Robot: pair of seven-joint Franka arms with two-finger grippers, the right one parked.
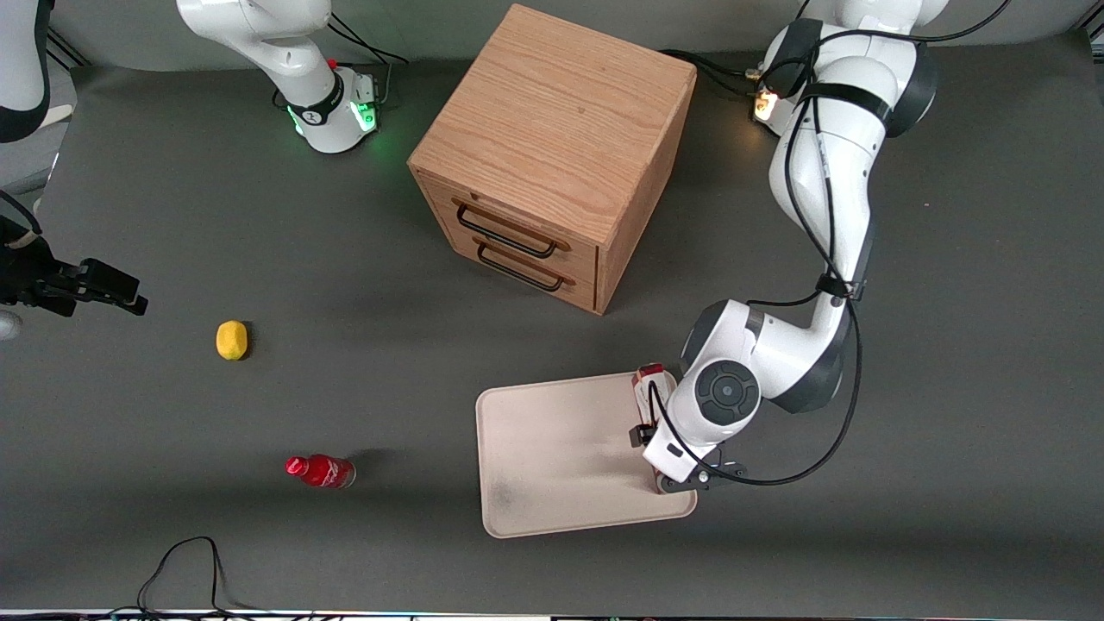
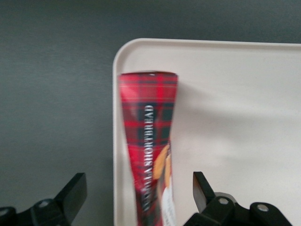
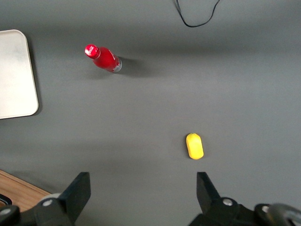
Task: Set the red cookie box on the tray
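Overhead, the front view showed one tray (image 1: 561,457), one box (image 1: 647,392), one small red bottle (image 1: 321,471), one lemon (image 1: 231,340) and one wooden cabinet (image 1: 552,155) with two drawers on the dark desk (image 1: 172,216). The box stood on edge inside the tray, along the rim at the working arm's end, its long axis running from the cabinet end of the tray toward the camera. Nothing else lay in the tray. The gripper (image 1: 681,479) hung over the box's nearer end, mostly hidden by the wrist.

From the left wrist, the box (image 2: 150,155) showed its narrow tartan edge, lying just inside the tray's (image 2: 244,103) rim and ending near a rounded corner. The jaws stood wide, one finger (image 2: 73,193) over the desk and one over the tray, neither touching the box.

From the right wrist, one bottle (image 3: 103,58), one lemon (image 3: 194,146) and a corner of the tray (image 3: 16,80) appeared.
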